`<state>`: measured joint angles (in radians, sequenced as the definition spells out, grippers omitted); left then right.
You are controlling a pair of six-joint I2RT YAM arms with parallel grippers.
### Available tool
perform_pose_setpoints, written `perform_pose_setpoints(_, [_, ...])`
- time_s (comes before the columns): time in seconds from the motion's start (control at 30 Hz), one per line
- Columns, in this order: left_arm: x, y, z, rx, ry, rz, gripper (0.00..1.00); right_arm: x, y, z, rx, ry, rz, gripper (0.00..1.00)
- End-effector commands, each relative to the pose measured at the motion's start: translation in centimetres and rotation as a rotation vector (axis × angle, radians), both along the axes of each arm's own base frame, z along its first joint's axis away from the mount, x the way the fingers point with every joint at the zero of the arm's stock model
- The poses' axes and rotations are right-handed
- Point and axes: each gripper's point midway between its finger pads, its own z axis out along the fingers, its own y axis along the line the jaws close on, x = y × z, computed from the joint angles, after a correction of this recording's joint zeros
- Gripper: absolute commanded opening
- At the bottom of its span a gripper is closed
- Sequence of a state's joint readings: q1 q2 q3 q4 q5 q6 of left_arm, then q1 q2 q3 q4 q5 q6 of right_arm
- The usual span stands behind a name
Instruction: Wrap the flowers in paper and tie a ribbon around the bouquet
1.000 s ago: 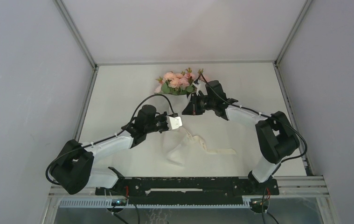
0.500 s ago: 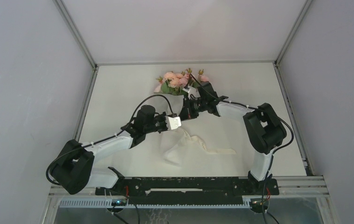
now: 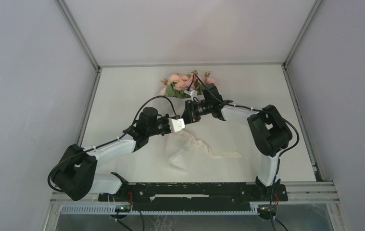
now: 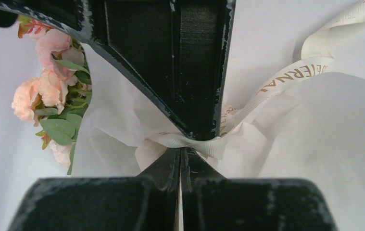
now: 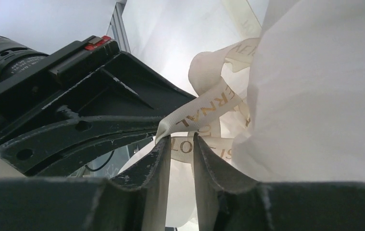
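Nearest, 1 thin, creased white paper (image 3: 186, 153) lies crumpled on the tabletop (image 3: 118, 96). Just past it the left jaws are clamped fully shut on 1 soft cream ribbon (image 4: 286, 78) with gold lettering. The right jaws stand slightly parted, the ribbon showing in their narrow gap. Farthest, the pink flowers (image 3: 182, 83) sit in the paper's cone.

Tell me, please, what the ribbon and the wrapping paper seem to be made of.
The ribbon looks like woven fabric, cream with a faint sheen: fine ribbing shows, and gold printed letters. The paper looks like thin matt white tissue, judging by its soft crumpled folds, though it could be a non-woven sheet.
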<state>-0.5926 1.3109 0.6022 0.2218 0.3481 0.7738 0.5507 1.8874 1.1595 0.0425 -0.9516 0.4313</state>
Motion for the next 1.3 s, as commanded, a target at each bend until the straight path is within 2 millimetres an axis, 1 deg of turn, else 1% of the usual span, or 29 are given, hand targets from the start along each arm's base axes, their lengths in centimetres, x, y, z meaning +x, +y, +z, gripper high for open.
perform_pose_setpoints(0.0, [-0.5, -0.5, 1.6, -0.057, 0.006, -0.032, 0.00, 1.1, 1.1, 1.6, 0.062, -0.087, -0.004, 0.34])
perform_pose_setpoints(0.13, [-0.4, -0.7, 1.8, -0.081, 0.009, -0.026, 0.00, 1.6, 1.3, 0.7, 0.038, -0.096, -0.031, 0.39])
perform_pose_setpoints(0.3, [-0.1, -0.7, 1.7, -0.077, 0.003, -0.022, 0.00, 2.0, 1.1, -0.1, -0.009, -0.126, -0.058, 0.40])
perform_pose_setpoints(0.5, [0.2, -0.7, 1.8, -0.086, -0.004, -0.012, 0.00, 1.6, 1.4, -0.5, -0.015, -0.129, -0.042, 0.43])
perform_pose_setpoints(0.57, [0.2, -0.8, 1.9, -0.090, -0.005, -0.013, 0.00, 1.4, 1.5, -0.5, -0.009, -0.127, -0.030, 0.40])
perform_pose_setpoints(0.63, [0.3, -0.8, 1.9, -0.092, -0.005, -0.012, 0.00, 1.1, 1.6, -0.3, 0.002, -0.127, -0.016, 0.33])
perform_pose_setpoints(0.77, [0.3, -0.8, 2.0, -0.098, -0.006, -0.010, 0.00, 1.2, 1.5, 0.0, -0.004, -0.136, -0.027, 0.12])
perform_pose_setpoints(0.83, [0.4, -0.7, 1.9, -0.092, -0.013, -0.007, 0.00, 1.3, 1.2, 0.3, 0.009, -0.136, -0.039, 0.03])
perform_pose_setpoints(0.87, [0.5, -0.6, 2.0, -0.087, -0.020, -0.005, 0.00, 1.4, 1.0, 0.4, 0.015, -0.135, -0.047, 0.00])
perform_pose_setpoints(0.9, [0.6, -0.5, 2.0, -0.079, -0.030, -0.002, 0.00, 1.5, 0.8, 0.6, 0.019, -0.134, -0.056, 0.00])
perform_pose_setpoints(1.0, [0.4, -0.1, 2.0, -0.043, -0.059, -0.016, 0.05, 2.0, -0.2, 0.9, 0.029, -0.136, -0.088, 0.00])
perform_pose_setpoints(1.07, [0.3, 0.2, 2.2, -0.026, -0.071, -0.026, 0.10, 2.0, -0.5, 1.1, 0.030, -0.143, -0.095, 0.00])
perform_pose_setpoints(1.13, [-0.1, 0.5, 2.1, -0.004, -0.074, -0.044, 0.11, 1.9, -0.5, 1.0, 0.032, -0.143, -0.090, 0.00])
perform_pose_setpoints(1.2, [-0.1, 0.6, 1.8, 0.015, -0.079, -0.055, 0.06, 1.8, -0.4, 1.0, 0.038, -0.137, -0.081, 0.00])
perform_pose_setpoints(1.27, [0.0, 0.7, 1.5, 0.028, -0.082, -0.054, 0.05, 1.7, -0.2, 0.9, 0.045, -0.137, -0.077, 0.00])
